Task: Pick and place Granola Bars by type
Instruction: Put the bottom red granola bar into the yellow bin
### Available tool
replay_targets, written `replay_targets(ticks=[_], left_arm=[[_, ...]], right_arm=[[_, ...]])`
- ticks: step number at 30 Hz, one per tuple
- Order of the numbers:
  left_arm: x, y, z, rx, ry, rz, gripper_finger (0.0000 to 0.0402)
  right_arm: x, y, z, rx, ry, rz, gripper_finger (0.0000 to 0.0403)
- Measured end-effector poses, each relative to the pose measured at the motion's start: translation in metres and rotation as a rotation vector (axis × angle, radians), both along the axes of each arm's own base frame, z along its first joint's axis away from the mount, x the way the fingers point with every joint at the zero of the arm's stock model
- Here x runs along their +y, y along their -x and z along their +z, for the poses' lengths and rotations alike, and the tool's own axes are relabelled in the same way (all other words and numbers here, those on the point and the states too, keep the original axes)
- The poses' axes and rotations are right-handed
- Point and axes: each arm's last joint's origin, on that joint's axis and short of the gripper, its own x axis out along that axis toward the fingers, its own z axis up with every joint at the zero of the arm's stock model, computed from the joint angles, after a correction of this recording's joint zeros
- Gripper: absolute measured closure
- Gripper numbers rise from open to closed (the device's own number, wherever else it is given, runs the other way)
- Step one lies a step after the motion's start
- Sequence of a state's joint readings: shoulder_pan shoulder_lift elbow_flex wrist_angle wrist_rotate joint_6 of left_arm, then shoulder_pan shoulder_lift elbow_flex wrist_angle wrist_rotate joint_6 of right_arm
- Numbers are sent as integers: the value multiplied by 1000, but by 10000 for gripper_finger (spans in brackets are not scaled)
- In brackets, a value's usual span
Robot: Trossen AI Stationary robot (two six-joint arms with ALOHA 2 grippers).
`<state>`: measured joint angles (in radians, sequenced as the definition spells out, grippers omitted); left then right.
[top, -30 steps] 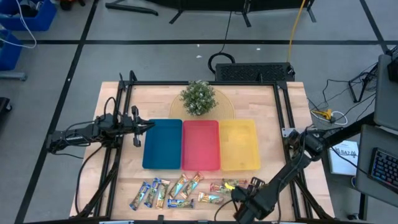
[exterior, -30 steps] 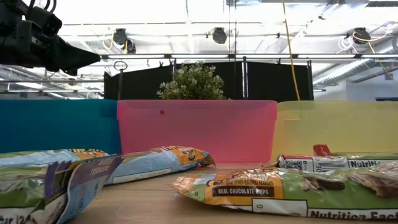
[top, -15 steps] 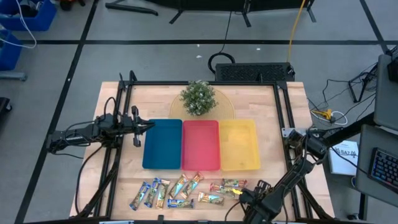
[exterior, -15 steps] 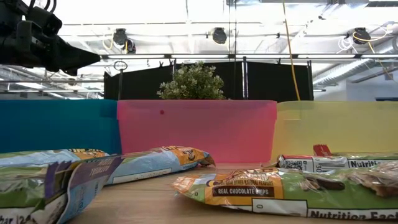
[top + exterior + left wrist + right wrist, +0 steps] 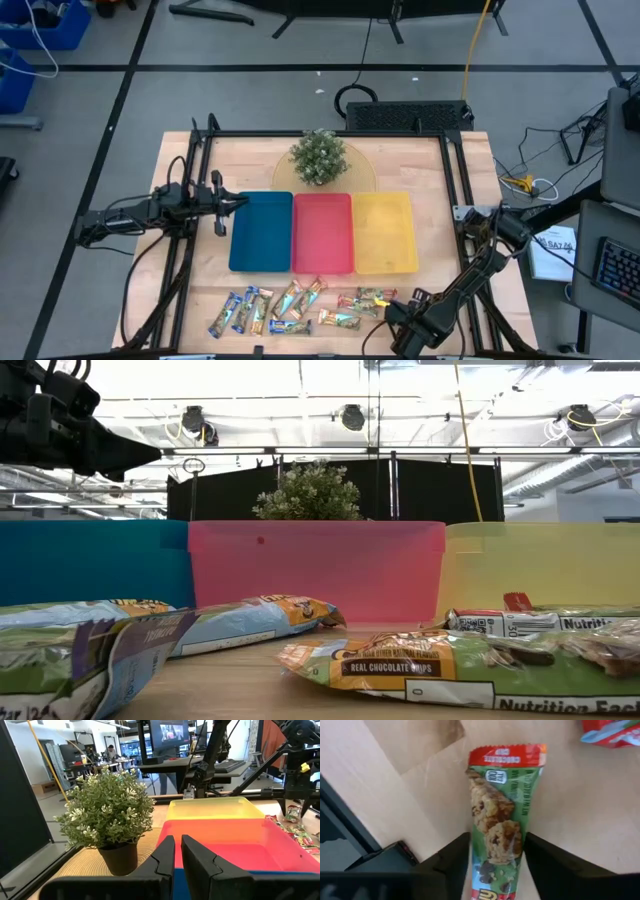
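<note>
Several granola bars [image 5: 290,310] lie in a loose row on the table near its front edge, with blue, tan and red-green wrappers. My right gripper [image 5: 398,314] points down at the right end of that row. It is open, and its fingers [image 5: 451,857] stand on either side of a red-green bar [image 5: 502,820] that lies flat on the wood. My left gripper [image 5: 177,851] is shut on nothing and hangs level over the left edge of the blue tray [image 5: 262,232]. My right gripper comes from above with one finger along each long side of the red-green bar, near its lower end [image 5: 495,870]. I cannot tell whether the fingers touch the wrapper. The bar lies flat on the table.
A blue, a red [image 5: 322,232] and a yellow tray [image 5: 385,232] stand side by side mid-table. A potted plant [image 5: 318,157] sits on a round mat behind them. Another red wrapper [image 5: 610,732] lies close by. The black frame rails [image 5: 460,190] run along both sides.
My right gripper has sunk toward the bars at the table's front edge and drifted slightly toward the right edge. The bars and my left arm have kept still.
</note>
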<state>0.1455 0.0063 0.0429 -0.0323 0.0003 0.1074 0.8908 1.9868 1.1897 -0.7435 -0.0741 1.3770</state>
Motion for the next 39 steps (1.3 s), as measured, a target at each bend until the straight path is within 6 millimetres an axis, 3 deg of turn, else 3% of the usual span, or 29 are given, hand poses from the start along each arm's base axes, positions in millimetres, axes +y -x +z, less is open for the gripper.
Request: replay_targets(ticks=[6,9,16,29,34,39], left_arm=[[0,0,0,3,0,0,360],[0,0,0,3,0,0,360],[0,0,0,2,0,0,360],[0,0,0,2,0,0,360],[0,0,0,2,0,0,360],[0,0,0,2,0,0,360]], right_arm=[[-7,-5,11,-4,-26,-48,332],[-10,-7,24,-49,-46,-48,359],[-21,-9,51,-198,-5,-76,360],[-29,-11,94,-322,-153,-130,368],[-58,-21,129,-451,-191,-248,368],[-113,-29,165,-655,-60,-440,369]])
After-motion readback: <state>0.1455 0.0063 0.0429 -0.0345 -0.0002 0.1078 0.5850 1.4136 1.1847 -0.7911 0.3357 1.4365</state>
